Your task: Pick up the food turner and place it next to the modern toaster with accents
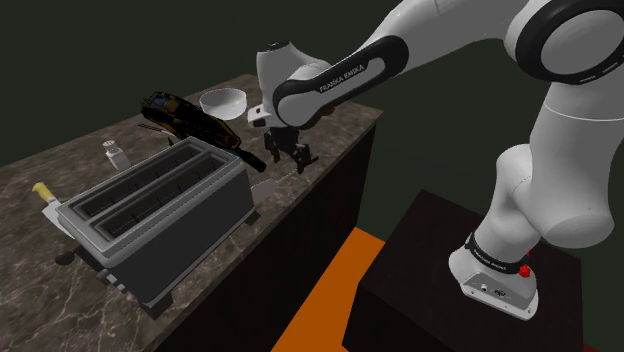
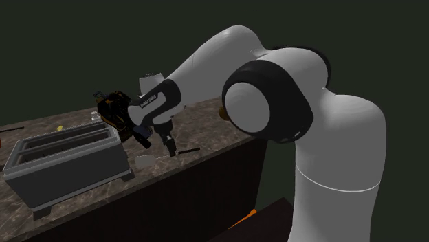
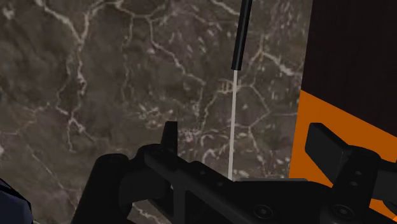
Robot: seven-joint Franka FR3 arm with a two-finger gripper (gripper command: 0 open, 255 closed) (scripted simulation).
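This is a home kitchen. A long table (image 1: 40, 290) with a dark, white-veined stone top runs along a dull green wall (image 1: 80, 50), and dark cabinet fronts (image 1: 325, 195) close it in below its edge. On it stand the things of cooking: a grey toaster (image 1: 160, 215) with long slots, a white bowl (image 1: 224, 101), a small shaker (image 1: 115, 153) and a yellow-handled utensil (image 1: 44, 192). A food turner (image 3: 239, 44) with a black handle and a thin metal shaft lies on the stone. The floor (image 1: 330, 300) beside the table is plain orange.
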